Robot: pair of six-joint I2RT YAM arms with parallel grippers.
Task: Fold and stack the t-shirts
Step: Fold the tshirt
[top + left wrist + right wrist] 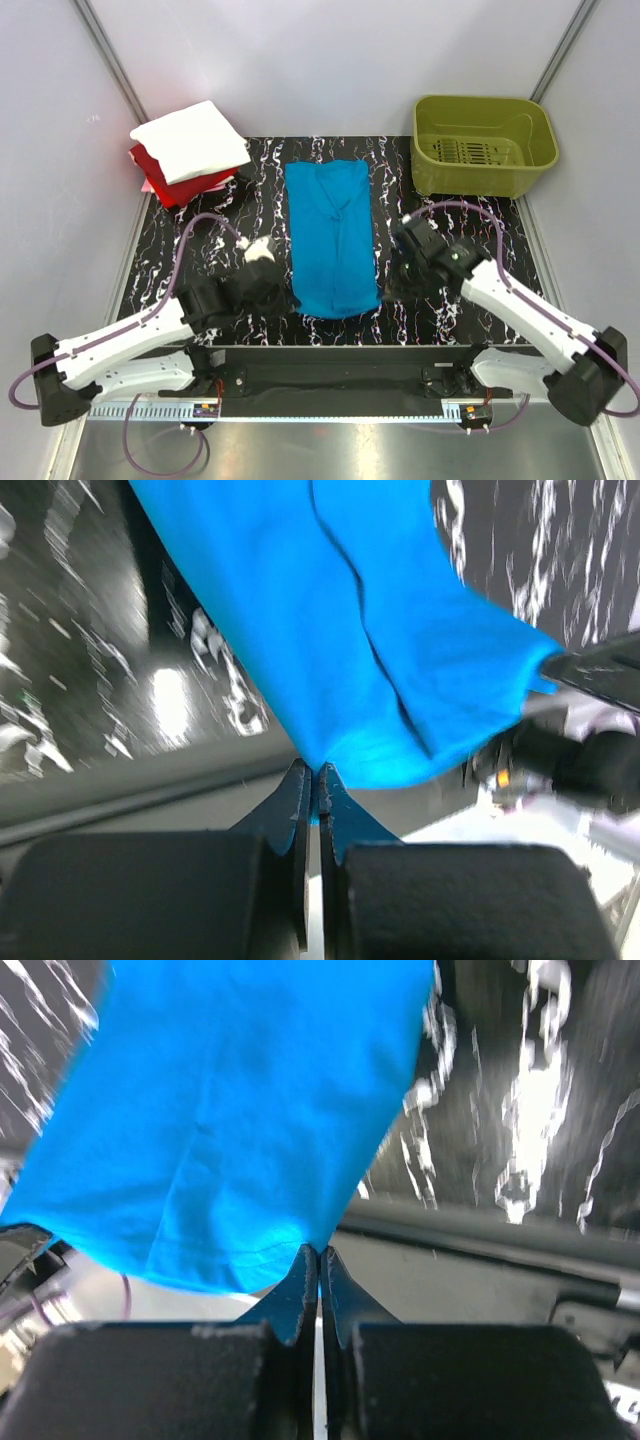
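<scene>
The turquoise-blue t-shirt (pixel 332 235) lies as a long folded strip down the middle of the black marbled table (pixel 460 320). My left gripper (pixel 290 297) is shut on its near left corner, seen in the left wrist view (pixel 316 772) with blue cloth (pixel 380 630) pinched between the jaws. My right gripper (pixel 385 290) is shut on the near right corner, shown in the right wrist view (pixel 320 1252) with the cloth (pixel 240 1110) rising from the tips. The near hem is lifted off the table. A white t-shirt (pixel 190 140) lies folded on a red t-shirt (pixel 175 185) at the far left.
An olive-green plastic basket (pixel 482 145) stands at the far right corner. The table's metal front rail (pixel 330 360) runs just below both grippers. White walls close in the sides and back.
</scene>
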